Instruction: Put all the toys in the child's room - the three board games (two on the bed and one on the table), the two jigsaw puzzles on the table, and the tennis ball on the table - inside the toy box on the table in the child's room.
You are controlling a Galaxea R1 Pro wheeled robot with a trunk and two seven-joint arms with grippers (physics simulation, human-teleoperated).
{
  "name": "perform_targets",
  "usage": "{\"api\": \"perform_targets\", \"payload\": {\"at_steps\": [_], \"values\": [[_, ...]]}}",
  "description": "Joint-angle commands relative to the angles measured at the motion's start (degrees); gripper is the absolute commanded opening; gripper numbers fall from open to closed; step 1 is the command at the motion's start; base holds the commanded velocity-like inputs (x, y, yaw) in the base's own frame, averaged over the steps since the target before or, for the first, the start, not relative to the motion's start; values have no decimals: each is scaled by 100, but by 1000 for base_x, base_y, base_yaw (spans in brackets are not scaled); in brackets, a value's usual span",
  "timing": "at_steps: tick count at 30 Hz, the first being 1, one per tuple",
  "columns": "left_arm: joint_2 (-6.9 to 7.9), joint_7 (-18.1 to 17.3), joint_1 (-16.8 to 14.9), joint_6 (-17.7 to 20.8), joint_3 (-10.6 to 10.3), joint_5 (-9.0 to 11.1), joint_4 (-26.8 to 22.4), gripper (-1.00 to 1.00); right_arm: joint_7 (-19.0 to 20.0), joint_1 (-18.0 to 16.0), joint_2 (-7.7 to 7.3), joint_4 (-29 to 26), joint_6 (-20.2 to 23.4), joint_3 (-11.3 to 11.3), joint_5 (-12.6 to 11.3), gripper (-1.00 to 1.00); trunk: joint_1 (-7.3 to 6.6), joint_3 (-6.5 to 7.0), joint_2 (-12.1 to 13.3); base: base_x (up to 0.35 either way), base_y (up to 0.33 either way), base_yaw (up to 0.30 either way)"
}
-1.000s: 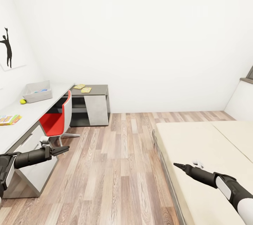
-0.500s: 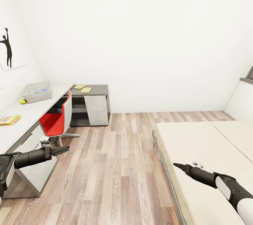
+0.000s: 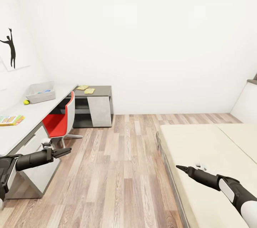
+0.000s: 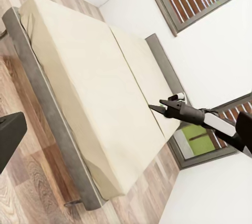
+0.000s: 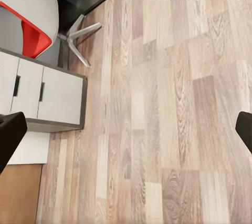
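The translucent grey toy box [image 3: 42, 92] stands on the light grey table [image 3: 32, 114] along the left wall, with something blue inside it. The tennis ball [image 3: 26, 102] lies just in front of it. Nearer to me on the table lies one colourful board game [image 3: 10, 119]. Two jigsaw puzzles [image 3: 82, 87] [image 3: 89, 91] rest on the lower dark section. The bed [image 3: 207, 149] is at the right. My left gripper [image 3: 66, 151] hangs open over the floor near the drawer unit. My right gripper [image 3: 180, 167] is open above the bed's near edge, holding nothing.
A red and white swivel chair [image 3: 59, 121] is tucked at the desk, its legs reaching onto the wood floor [image 3: 121, 156]. The white drawer unit [image 5: 47, 95] stands left of the floor strip. A ball-player silhouette picture [image 3: 10, 48] hangs on the left wall.
The whole head view has shifted slightly, so the camera has moved; the desk and its things sit a bit higher and further right. Both arms keep their pose.
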Motion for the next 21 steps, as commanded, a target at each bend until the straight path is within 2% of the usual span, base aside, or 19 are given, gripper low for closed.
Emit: {"api": "perform_targets", "payload": {"at_steps": [1, 7, 21], "values": [[-4, -39, -7, 60, 8, -39, -1, 100, 11, -4, -1, -1, 49, -13, -25, 100, 4, -13, -13, 0, -5, 148], [-7, -39, -7, 60, 8, -41, -1, 100, 12, -4, -1, -1, 49, -13, -25, 100, 4, -13, -13, 0, -43, 94], [-41, -39, -7, 60, 8, -42, -1, 100, 12, -4, -1, 0, 50, -13, -25, 100, 4, -13, -13, 0, -176, 12]]}}
